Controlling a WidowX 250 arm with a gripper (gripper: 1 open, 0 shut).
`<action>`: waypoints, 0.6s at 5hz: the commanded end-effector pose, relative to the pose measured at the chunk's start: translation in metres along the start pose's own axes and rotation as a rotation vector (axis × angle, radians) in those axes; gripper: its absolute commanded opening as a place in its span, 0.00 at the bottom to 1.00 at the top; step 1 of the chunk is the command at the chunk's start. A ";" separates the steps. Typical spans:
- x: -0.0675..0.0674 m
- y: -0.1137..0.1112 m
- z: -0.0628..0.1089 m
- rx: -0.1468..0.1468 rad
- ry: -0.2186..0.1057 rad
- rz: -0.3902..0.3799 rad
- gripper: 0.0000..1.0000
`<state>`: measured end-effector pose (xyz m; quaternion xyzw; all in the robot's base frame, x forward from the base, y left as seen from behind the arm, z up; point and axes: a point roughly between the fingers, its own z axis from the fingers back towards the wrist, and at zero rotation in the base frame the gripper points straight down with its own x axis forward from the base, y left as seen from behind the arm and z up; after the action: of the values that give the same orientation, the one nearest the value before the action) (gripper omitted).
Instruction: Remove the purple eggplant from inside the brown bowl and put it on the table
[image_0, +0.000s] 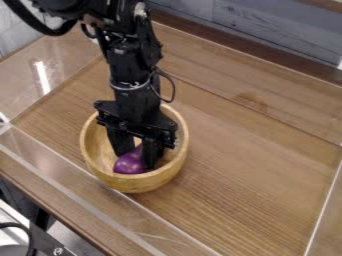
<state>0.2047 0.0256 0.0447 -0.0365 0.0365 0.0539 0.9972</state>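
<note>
My gripper (135, 152) points straight down into the brown bowl (168, 170), which sits near the left front of the table (254, 150). Fingers look drawn narrow around the purple eggplant (128, 164), gripping it. From here the eggplant is low inside the bowl, toward its left side, partly hidden behind the fingers.

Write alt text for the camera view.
A black robot arm reaches straight down into a wooden bowl, its gripper closed around a purple eggplant inside. The bowl sits on a wood-grain table edged by clear walls.
</note>
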 end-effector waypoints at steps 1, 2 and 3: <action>0.003 -0.004 0.011 -0.003 -0.048 0.004 0.00; 0.002 -0.005 0.010 -0.007 -0.047 0.007 0.00; 0.001 -0.007 0.016 -0.015 -0.052 0.011 0.00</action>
<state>0.2006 0.0202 0.0508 -0.0443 0.0352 0.0651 0.9963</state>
